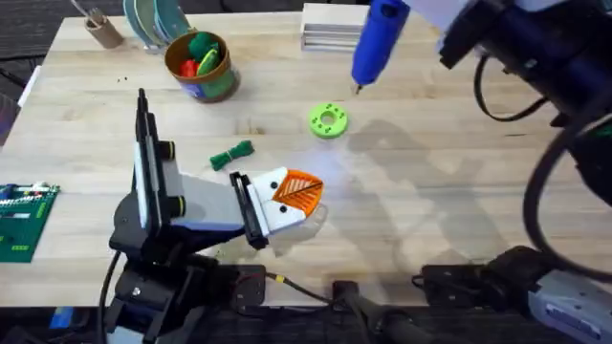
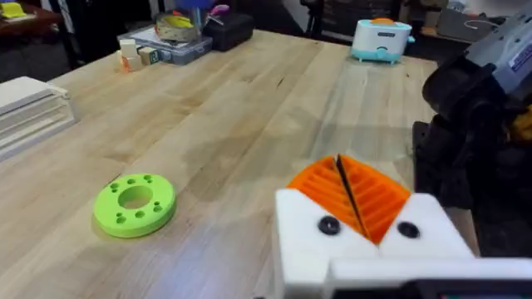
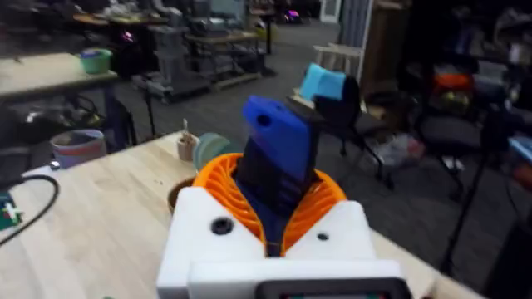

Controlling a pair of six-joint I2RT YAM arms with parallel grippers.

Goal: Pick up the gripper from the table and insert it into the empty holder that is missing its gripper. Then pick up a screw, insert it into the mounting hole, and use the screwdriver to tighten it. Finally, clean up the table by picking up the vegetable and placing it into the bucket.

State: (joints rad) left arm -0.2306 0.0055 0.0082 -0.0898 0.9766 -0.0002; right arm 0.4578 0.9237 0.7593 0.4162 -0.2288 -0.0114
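Vegetable point(image 1: 231, 154) lies between bucket point(image 1: 201, 67) behind and left hand point(image 1: 298, 195).

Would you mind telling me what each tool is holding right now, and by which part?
The right tool grips the blue screwdriver around its body, tip pointing down above the table. The left tool looks shut, pads together, with nothing between them.

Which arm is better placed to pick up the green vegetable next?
Left. The left gripper is low and close to the vegetable; the right gripper is raised farther off, gripping the screwdriver.
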